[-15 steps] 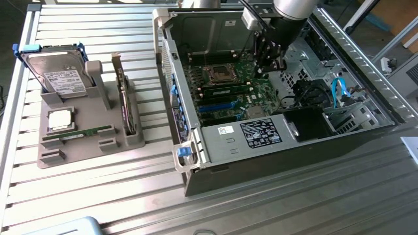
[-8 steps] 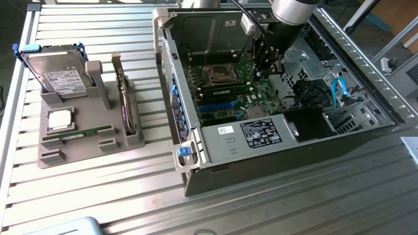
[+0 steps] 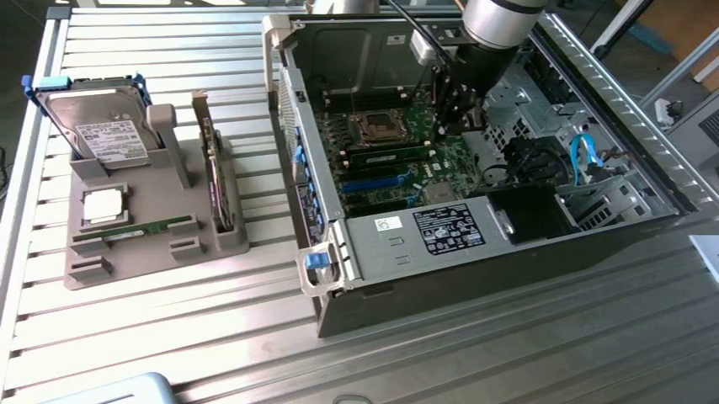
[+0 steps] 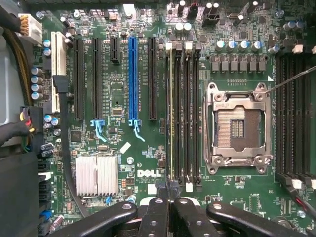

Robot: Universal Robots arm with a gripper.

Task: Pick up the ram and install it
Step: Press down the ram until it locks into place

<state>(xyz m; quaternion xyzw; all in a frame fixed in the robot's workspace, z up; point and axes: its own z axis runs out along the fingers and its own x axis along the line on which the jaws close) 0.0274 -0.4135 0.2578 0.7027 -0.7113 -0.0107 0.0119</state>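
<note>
With both fingers pressed together and nothing clamped between them, the gripper [image 4: 170, 197] hung inside the open computer case [image 3: 393, 244], low over the green board [image 4: 148, 148]. The ram [image 4: 171, 113] appeared to stand already in one of the long slots beside the empty processor socket [image 4: 238, 127], and the closed fingertips were right at one end of it. Whether they touched it could not be told. The step in hand was judged to be the seating of the stick, not the picking. To finish, this seating would call for straight downward pressure along the slot, without tilt, until the end clips lock. A similar green stick [image 3: 151, 228] lay in the grey holder [image 3: 135, 252] outside the case.
</note>
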